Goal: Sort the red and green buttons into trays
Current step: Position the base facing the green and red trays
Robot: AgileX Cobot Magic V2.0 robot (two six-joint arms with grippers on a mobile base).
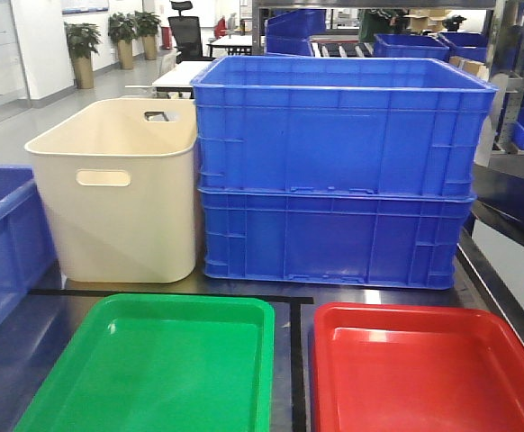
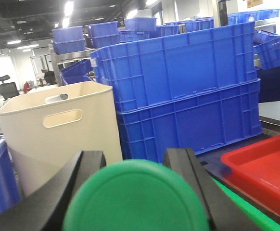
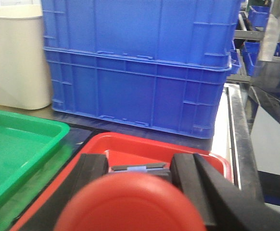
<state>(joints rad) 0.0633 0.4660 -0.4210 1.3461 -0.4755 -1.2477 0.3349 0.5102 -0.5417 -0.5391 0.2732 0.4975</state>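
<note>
In front of the blue crates (image 1: 334,171), the green button (image 2: 135,202) is clamped in the left hand (image 2: 135,161) and the red button (image 3: 125,202) in the right hand (image 3: 137,163), ready for dropping into the matching green tray (image 1: 154,360) and red tray (image 1: 424,373).

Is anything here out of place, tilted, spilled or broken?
Nothing stands out. The blue crates are stacked squarely, the cream tub stands upright beside them, and the green tray and red tray lie flat with nothing spilled. The green button and red button sit between the fingers.
</note>
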